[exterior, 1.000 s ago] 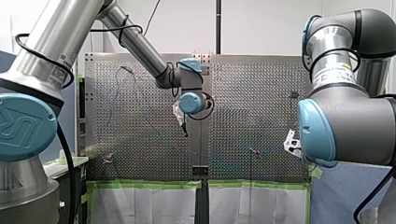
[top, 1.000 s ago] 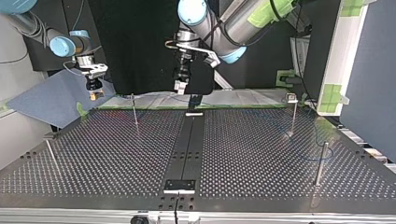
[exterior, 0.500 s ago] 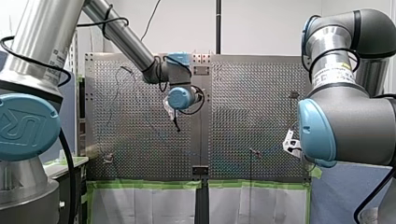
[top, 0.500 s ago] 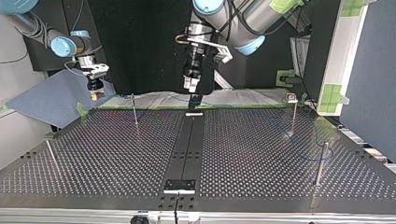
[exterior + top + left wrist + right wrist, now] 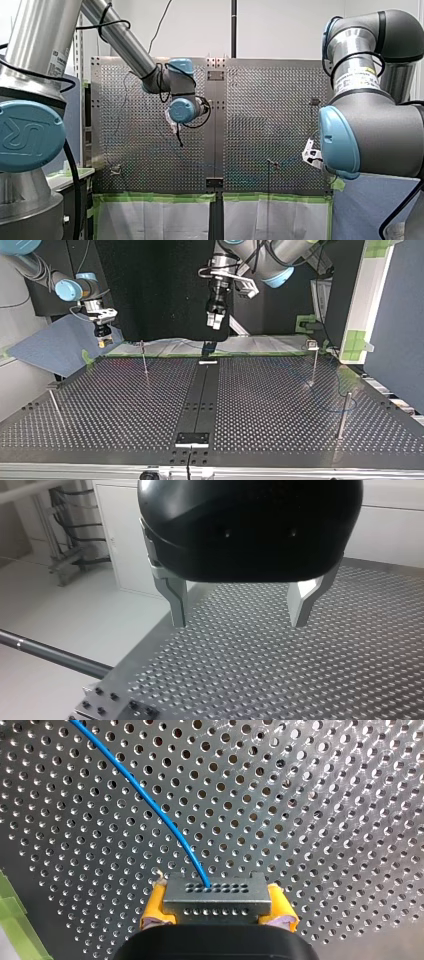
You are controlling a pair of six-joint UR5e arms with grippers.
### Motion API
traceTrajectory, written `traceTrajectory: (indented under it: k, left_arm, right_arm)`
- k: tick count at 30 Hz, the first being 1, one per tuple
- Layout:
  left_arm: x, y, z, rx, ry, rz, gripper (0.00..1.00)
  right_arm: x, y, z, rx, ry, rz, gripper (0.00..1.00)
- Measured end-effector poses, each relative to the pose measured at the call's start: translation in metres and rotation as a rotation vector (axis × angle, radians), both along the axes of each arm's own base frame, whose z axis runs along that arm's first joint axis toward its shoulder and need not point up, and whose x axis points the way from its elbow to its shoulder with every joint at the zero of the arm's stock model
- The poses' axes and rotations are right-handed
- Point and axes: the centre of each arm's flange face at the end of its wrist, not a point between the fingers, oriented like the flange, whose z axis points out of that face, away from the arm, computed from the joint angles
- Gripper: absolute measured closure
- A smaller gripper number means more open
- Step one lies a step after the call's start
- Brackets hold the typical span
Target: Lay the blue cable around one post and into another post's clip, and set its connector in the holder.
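In the right wrist view my right gripper (image 5: 217,909) has its yellow pads (image 5: 152,907) shut on a grey connector block (image 5: 215,892). The thin blue cable (image 5: 150,802) runs from the block away over the perforated plate. In the top view this gripper (image 5: 103,342) hangs off the table's far left corner. My left gripper (image 5: 240,622) stands open, its metal fingers (image 5: 177,600) apart with nothing between them, high above the plate. It hangs over the table's far middle in the top view (image 5: 216,320). A faint blue cable loop (image 5: 350,407) lies by the near right post (image 5: 344,415).
Thin posts stand on the plate: far left (image 5: 144,357), far right with a clip on top (image 5: 314,360), near left (image 5: 54,407). A black strip (image 5: 202,390) runs down the table's middle. Green tape (image 5: 160,198) lines the table's near edge in the front view.
My left arm has swung toward the front view's left, its gripper still open. My right arm and the connector have not moved.
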Motion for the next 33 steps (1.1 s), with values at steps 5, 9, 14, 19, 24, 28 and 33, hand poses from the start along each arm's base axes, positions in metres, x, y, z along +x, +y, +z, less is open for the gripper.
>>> traceTrajectory:
  k: [5,9,14,19,24,28,33]
  left_arm:
    - [-0.011,0.010,-0.016,0.025,0.030,0.002,0.00]
    - [-0.020,0.018,-0.029,0.046,0.053,0.004,0.00]
    - [-0.028,0.027,-0.040,0.058,0.063,0.007,0.00]
    - [-0.033,0.038,-0.050,0.071,0.063,0.027,0.00]
    - [-0.039,0.050,-0.060,0.081,0.063,0.051,0.00]
    - [-0.046,0.061,-0.071,0.105,0.080,0.062,0.00]
    - [-0.058,0.076,-0.084,0.138,0.113,0.071,0.00]
  right_arm:
    - [0.000,0.000,0.000,0.000,0.000,0.000,1.00]
    - [0.000,0.000,0.000,0.000,0.000,0.000,1.00]
    - [0.000,0.000,0.000,0.001,0.002,0.000,1.00]
    - [0.002,0.001,0.000,0.000,0.003,0.003,1.00]
    - [0.003,0.001,0.000,-0.002,0.003,0.005,1.00]
    - [0.004,0.001,0.000,-0.004,0.003,0.006,1.00]
    - [0.005,-0.001,0.001,-0.008,0.003,0.008,1.00]
